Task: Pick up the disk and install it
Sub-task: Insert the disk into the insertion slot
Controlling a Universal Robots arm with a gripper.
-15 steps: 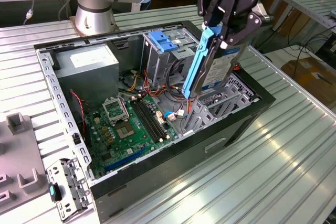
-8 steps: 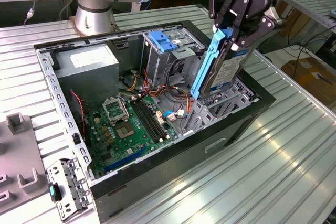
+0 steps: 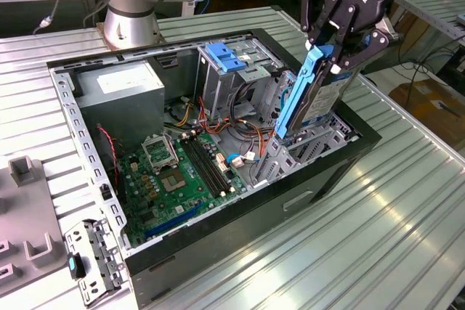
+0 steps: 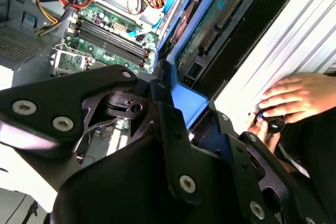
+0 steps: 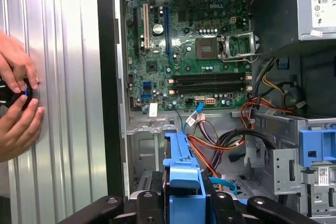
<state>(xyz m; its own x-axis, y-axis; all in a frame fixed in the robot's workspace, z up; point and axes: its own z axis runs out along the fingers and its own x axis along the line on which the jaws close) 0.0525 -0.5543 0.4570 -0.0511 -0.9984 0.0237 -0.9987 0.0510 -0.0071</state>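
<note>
Exterior view, gripper (image 3: 330, 52): closed on the upper end of the disk (image 3: 320, 103), the jaws narrowed to the drive's thickness; nothing else is held.
Disk, attitude: directly below the gripper, with the long axis steep and leaning slightly. One blue side rail (image 3: 296, 99) faces the camera and the lower end dips inside the case.
Disk, first wrist view: the blue rail (image 5: 181, 174) runs away from the fingers towards the metal framing below.
Disk, second wrist view: the green circuit side (image 4: 210, 27) and its connector edge are visible, pointing down into the chassis.
Key relation: judged from these views, the lower end of the disk sits at the mouth of the drive bay (image 3: 280, 157), in the case corner on the exterior view's right. It does not look fully seated.
Computer case (image 3: 218, 231): lies open on the ribbed table (image 3: 392, 237).
Case contents: motherboard (image 3: 174, 172), orange and red cables (image 5: 220, 145), drive cage with blue handle (image 3: 225, 56) and grey power supply box (image 3: 120, 92).
Person's hands (image 5: 18, 103): on the table beside the case and outside it, fingers around a small dark object.
</note>
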